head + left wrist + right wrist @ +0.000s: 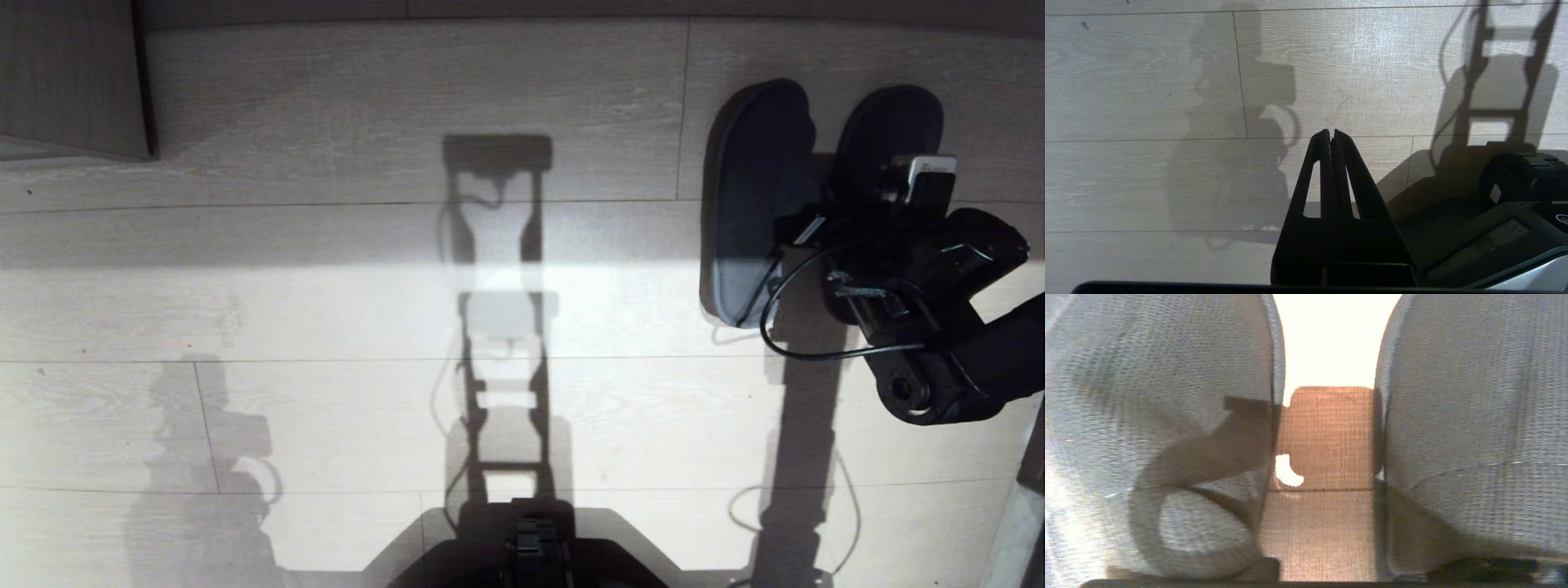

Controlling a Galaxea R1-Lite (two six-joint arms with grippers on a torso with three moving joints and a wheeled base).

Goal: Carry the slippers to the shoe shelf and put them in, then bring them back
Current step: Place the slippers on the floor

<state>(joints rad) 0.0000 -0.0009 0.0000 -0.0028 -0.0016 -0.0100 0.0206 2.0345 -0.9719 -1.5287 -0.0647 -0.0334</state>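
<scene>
The two dark grey slippers lie side by side on the pale wood floor at the right of the head view, the left slipper (755, 196) and the right slipper (890, 131). My right arm reaches over them, with the right gripper (824, 192) low between the pair. In the right wrist view the slippers (1167, 416) (1474, 416) fill both sides. Bare floor shows in the gap where the open right gripper (1327, 465) stands, holding nothing. My left gripper (1331, 131) hangs shut over bare floor. The shoe shelf is out of view.
A taupe wood-grain furniture corner (73, 82) stands at the far left. My base (531, 555) shows at the near edge. A pale edge (1020, 523) runs along the near right. Sunlit floor planks lie between.
</scene>
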